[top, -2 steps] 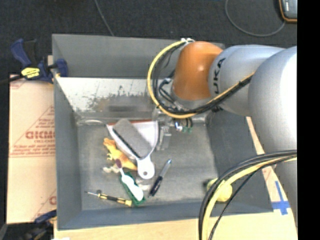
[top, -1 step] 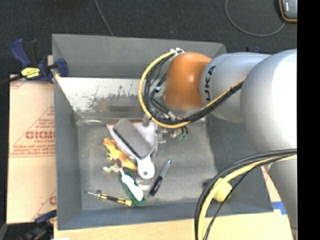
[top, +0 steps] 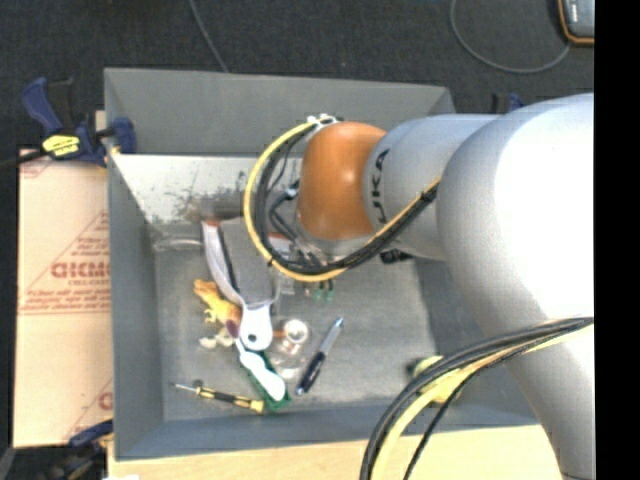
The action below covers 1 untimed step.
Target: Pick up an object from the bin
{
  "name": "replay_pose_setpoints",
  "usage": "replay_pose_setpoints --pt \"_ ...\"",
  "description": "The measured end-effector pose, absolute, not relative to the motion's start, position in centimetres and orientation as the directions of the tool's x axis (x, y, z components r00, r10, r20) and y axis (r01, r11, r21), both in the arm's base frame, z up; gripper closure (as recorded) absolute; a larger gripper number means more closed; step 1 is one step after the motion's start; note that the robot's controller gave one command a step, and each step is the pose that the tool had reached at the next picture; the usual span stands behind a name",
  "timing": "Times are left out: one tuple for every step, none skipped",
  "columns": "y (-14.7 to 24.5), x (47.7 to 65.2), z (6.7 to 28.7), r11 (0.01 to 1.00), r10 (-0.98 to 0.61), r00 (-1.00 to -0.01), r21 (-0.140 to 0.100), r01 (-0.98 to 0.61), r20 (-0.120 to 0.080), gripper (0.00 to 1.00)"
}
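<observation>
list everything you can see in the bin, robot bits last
bin: one, grey metal, middle of the view
flat strip: one, white and grey, left on the floor
toy animal: one, yellow-orange, left of the strip
plastic piece: one, white and green, front of the cluster
round cap: one, pale, right of the plastic piece
pen: one, dark blue, slanted, front middle
screwdriver: one, yellow and black, front left
arm: one, silver-grey, orange wrist cover, from the right, over the bin's middle
</observation>
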<state>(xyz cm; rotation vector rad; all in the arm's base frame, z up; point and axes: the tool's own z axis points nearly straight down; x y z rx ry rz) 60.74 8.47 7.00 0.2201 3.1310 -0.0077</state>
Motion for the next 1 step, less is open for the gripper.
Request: replay_pose_setpoints --pt "8.47 60.74 7.0 0.99 0.139 -0.99 -0.005 0.139 -0.003 1.0"
